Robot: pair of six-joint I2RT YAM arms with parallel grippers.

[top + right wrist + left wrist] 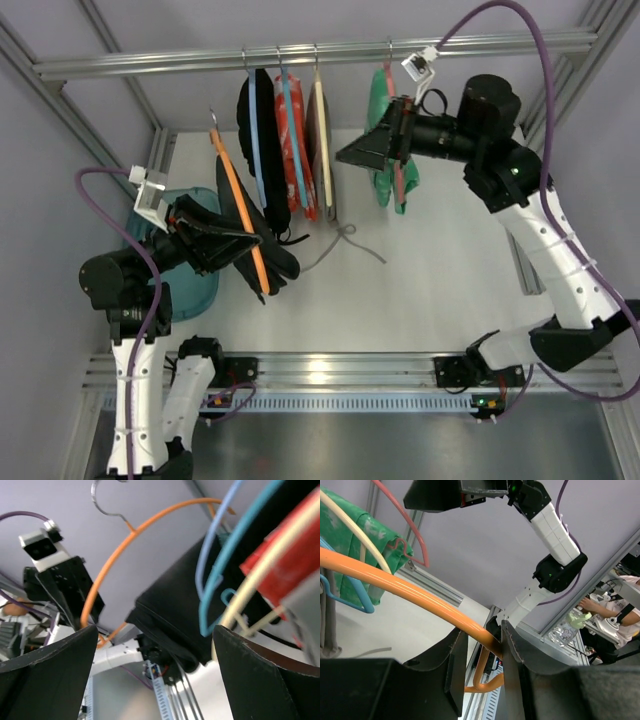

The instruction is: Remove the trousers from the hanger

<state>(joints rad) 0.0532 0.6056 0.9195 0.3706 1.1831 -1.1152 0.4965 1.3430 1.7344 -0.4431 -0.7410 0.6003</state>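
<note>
The orange hanger (235, 185) is off the rail and tilted, its metal hook up at the left. The black trousers (272, 250) drape over its lower part. My left gripper (246, 238) is shut on the hanger. In the left wrist view the orange bar (395, 582) runs between the fingers of my left gripper (480, 637). My right gripper (342, 155) is open and empty, up near the rail to the right of the trousers. In the right wrist view of my right gripper (155, 630), the trousers (180, 615) and the hanger (115, 555) lie ahead of the wide-apart fingers.
A metal rail (480, 45) at the back carries a black garment on a light blue hanger (262, 130), a red garment (297, 140), a cream hanger (322, 150) and a green garment (385, 120) on a pink hanger. A teal bin (195, 280) stands at the left. A grey cord (345, 240) lies on the table.
</note>
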